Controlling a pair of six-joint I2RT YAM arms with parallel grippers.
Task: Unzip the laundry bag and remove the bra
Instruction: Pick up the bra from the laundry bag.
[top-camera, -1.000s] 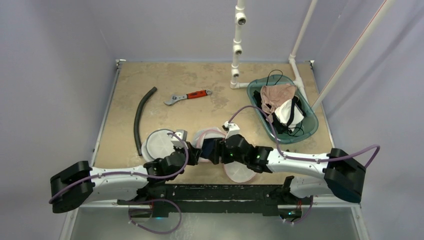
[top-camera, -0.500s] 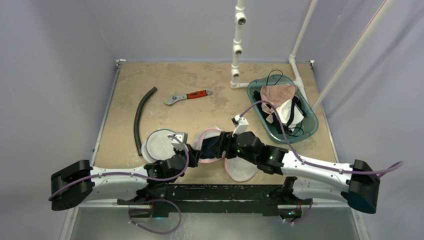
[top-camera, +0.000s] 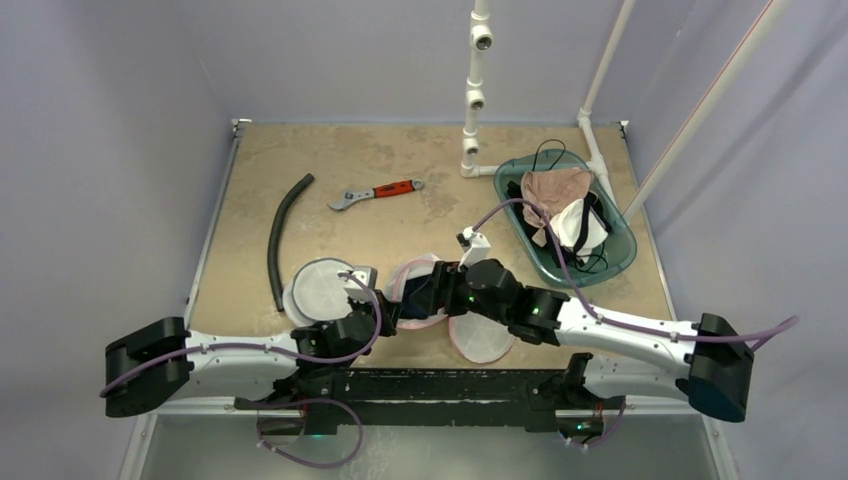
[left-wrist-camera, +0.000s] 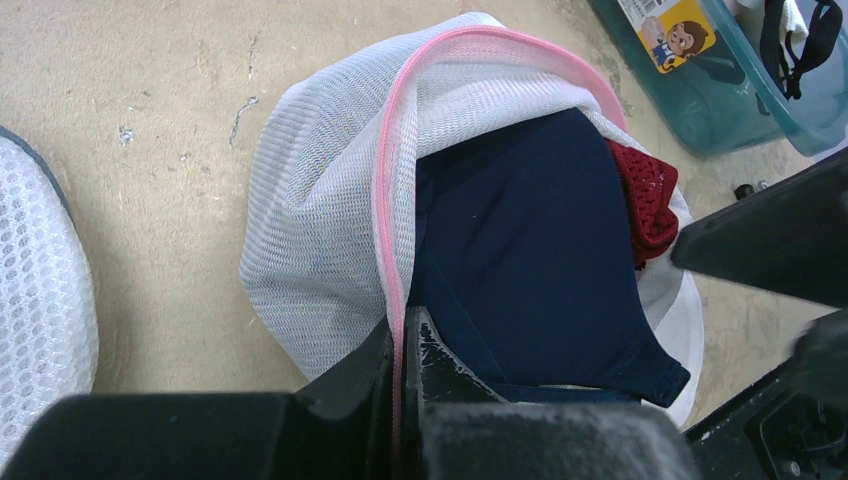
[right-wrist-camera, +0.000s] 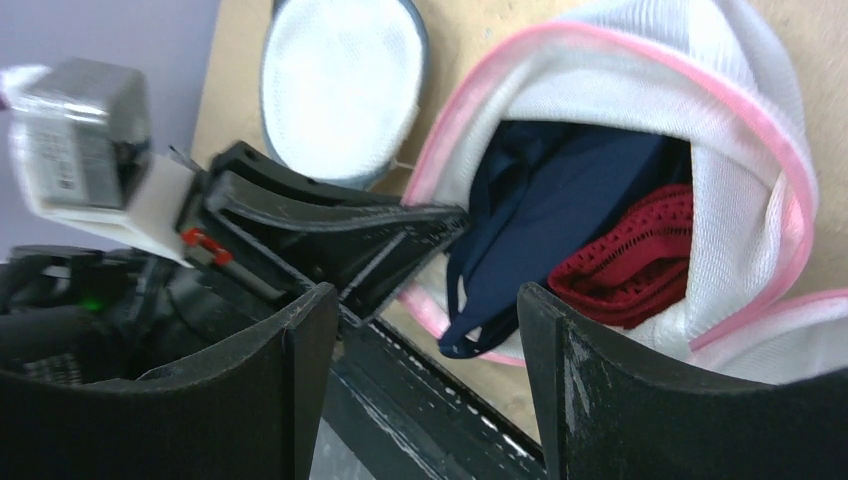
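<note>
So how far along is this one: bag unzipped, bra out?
Done: the laundry bag is unzipped, its pink-edged mouth gaping. In hand: the left claw is shut on that pink edge, and the open right claw sits at the mouth. Left: the navy bra lies inside beside a red lace piece, not yet gripped or pulled out.

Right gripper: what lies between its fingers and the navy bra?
In the right wrist view, only the laundry bag's pink rim crosses that stretch; the mouth is open and the navy bra lies exposed. The left gripper pinches the rim alongside.
</note>
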